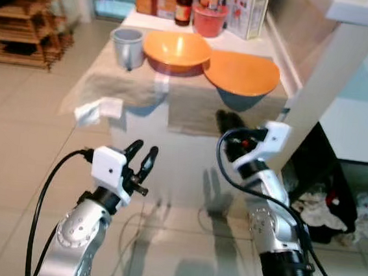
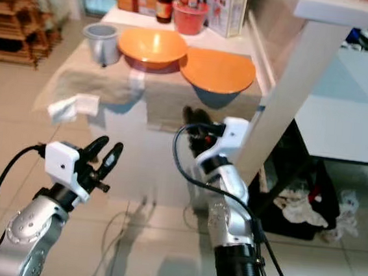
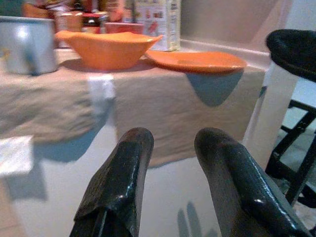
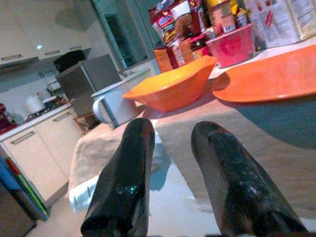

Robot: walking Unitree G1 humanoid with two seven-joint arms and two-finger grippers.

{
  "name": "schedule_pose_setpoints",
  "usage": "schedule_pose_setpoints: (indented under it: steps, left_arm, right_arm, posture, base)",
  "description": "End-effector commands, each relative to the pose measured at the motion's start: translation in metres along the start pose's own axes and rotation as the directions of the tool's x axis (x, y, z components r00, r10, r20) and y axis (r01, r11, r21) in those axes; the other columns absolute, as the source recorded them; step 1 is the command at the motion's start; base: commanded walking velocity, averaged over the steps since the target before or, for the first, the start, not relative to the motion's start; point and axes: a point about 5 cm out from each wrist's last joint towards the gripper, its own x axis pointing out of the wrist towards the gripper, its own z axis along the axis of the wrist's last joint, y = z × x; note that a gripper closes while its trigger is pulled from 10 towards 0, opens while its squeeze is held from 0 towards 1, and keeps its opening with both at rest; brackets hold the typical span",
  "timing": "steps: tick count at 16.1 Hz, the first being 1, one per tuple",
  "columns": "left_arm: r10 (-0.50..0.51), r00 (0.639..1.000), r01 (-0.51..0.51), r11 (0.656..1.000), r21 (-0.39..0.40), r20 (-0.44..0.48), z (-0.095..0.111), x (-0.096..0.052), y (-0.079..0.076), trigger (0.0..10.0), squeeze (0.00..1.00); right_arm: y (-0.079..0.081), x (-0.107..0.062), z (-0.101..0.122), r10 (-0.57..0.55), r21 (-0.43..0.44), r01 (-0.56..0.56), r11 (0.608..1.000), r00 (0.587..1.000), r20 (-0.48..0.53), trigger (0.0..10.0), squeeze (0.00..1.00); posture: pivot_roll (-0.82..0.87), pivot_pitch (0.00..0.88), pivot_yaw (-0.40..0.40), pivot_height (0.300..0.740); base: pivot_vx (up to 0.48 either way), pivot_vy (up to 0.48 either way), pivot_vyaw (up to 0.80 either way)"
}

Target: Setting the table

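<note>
Both pincers stood empty in front of the table. Seen from the left eye, the left gripper (image 1: 142,155) was raised in front of the table's near edge with its two black fingers apart on nothing, aimed toward the dishes as if readied for a reach. The right gripper (image 1: 229,124) sat further forward, close to the beige cloth's (image 1: 193,106) near edge; its fingers were dark against the cloth there, too blurred to judge. On the table lay the task's things: an orange bowl (image 1: 177,50), an orange plate (image 1: 241,72) just beside it jutting over the cloth's edge, and a grey mug (image 1: 127,46) on the bowl's other side. Jars and boxes (image 1: 203,6) crowded the back, probably pushed there to leave the front free for laying places.

From the right eye the same row showed, with a white napkin (image 2: 73,106) hanging at the cloth's corner.

Along the left wrist's fingers (image 3: 121,182), spread with a clear gap, the bowl and plate sat ahead, well apart from the tips.

Along the right wrist's fingers (image 4: 126,173), likewise parted and holding nothing, the bowl, plate and mug lay nearer. I judged no dish had yet been moved.
</note>
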Motion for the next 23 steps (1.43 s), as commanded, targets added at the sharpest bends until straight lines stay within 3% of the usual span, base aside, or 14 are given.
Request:
schedule_pose_setpoints:
  steps: [1,2,3,4,5,11,15,16,17,18,19,20,22,23]
  left_arm:
    - [-0.051,0.997,0.052,0.999,-0.007,0.058,0.016,0.008,-0.009,10.0,0.00]
    - [-0.052,0.997,0.053,0.999,-0.006,0.065,0.019,0.009,-0.009,10.0,0.00]
    - [-0.055,0.995,0.056,0.998,-0.013,0.087,0.025,0.010,-0.009,10.0,0.00]
    - [-0.057,0.994,0.059,0.998,-0.019,0.095,0.028,0.011,-0.009,10.0,0.00]
    - [-0.056,0.994,0.058,0.998,-0.017,0.098,0.030,0.012,-0.009,10.0,0.00]
    - [-0.080,0.992,0.083,0.996,-0.027,0.094,0.035,0.012,-0.013,10.0,0.00]
    - [-0.118,0.991,0.119,0.993,-0.017,0.064,0.031,0.009,-0.017,10.0,0.00]
    - [-0.133,0.989,0.135,0.991,-0.021,0.069,0.031,0.008,-0.019,0.0,0.00]
    - [-0.136,0.988,0.138,0.990,-0.030,0.072,0.031,0.008,-0.020,0.0,0.00]
    - [-0.143,0.987,0.146,0.989,-0.038,0.078,0.032,0.008,-0.021,0.0,0.00]
    - [-0.150,0.985,0.154,0.987,-0.039,0.083,0.033,0.009,-0.023,0.0,0.00]
    - [-0.152,0.984,0.156,0.987,-0.040,0.088,0.034,0.009,-0.023,0.0,0.00]
    - [-0.151,0.984,0.155,0.987,-0.042,0.091,0.035,0.008,-0.024,0.0,0.00]
    - [-0.158,0.984,0.162,0.986,-0.041,0.087,0.035,0.008,-0.025,0.0,0.00]
  right_arm:
    - [-0.012,-0.004,0.014,-0.033,-0.012,0.034,0.999,0.999,0.033,10.0,0.00]
    - [-0.011,-0.003,0.017,-0.033,-0.006,0.033,0.999,0.999,0.038,10.0,0.00]
    - [-0.012,-0.003,0.021,-0.041,0.013,0.040,0.999,0.998,0.054,10.0,0.74]
    - [-0.012,-0.003,0.024,-0.049,0.035,0.046,0.998,0.996,0.069,10.0,1.00]
    - [-0.012,-0.004,0.026,-0.049,0.088,0.041,0.995,0.995,0.086,10.0,1.00]
    - [-0.042,-0.017,0.029,-0.282,0.240,0.254,0.937,0.955,0.091,10.0,1.00]
    - [-0.036,-0.021,0.038,-0.275,0.312,0.224,0.923,0.953,0.130,10.0,1.00]
    - [-0.037,-0.023,0.039,-0.284,0.328,0.230,0.916,0.951,0.126,10.0,1.00]
    - [-0.042,-0.025,0.034,-0.317,0.321,0.272,0.907,0.944,0.095,10.0,1.00]
    - [-0.060,-0.034,0.018,-0.443,0.316,0.422,0.850,0.897,-0.006,10.0,1.00]
    - [-0.079,-0.045,0.002,-0.565,0.314,0.565,0.763,0.819,-0.099,10.0,0.56]
    - [-0.090,-0.053,-0.002,-0.620,0.338,0.619,0.709,0.776,-0.120,10.0,0.00]
    - [-0.094,-0.051,-0.003,-0.625,0.369,0.621,0.692,0.771,-0.125,10.0,0.00]
    - [-0.087,-0.040,-0.003,-0.565,0.427,0.553,0.715,0.817,-0.113,10.0,0.00]
  posture:
    - [-0.06,0.034,-0.019,0.740]
    - [-0.06,0.035,-0.019,0.740]
    - [-0.06,0.037,-0.021,0.740]
    - [-0.06,0.036,-0.022,0.740]
    - [-0.06,0.037,-0.023,0.740]
    - [-0.05,0.044,-0.027,0.740]
    - [-0.06,0.053,-0.024,0.740]
    - [-0.06,0.056,-0.025,0.740]
    - [-0.07,0.058,-0.025,0.740]
    - [-0.06,0.060,-0.027,0.740]
    - [-0.06,0.063,-0.032,0.740]
    - [-0.06,0.066,-0.031,0.740]
    - [-0.05,0.069,-0.031,0.740]
    - [-0.05,0.069,-0.029,0.740]
  base:
    - [0.480,0.000,0.00]
    - [0.480,0.000,0.00]
    - [0.480,0.000,0.00]
    - [0.480,0.000,0.00]
    - [0.480,0.000,0.00]
    - [0.000,0.000,0.00]
    - [0.000,0.000,0.00]
    - [0.000,0.000,0.00]
    - [0.000,0.000,0.00]
    - [0.000,0.000,0.00]
    - [0.000,0.000,0.00]
    - [0.000,0.000,0.00]
    - [0.000,0.000,0.00]
    - [0.000,0.000,0.00]
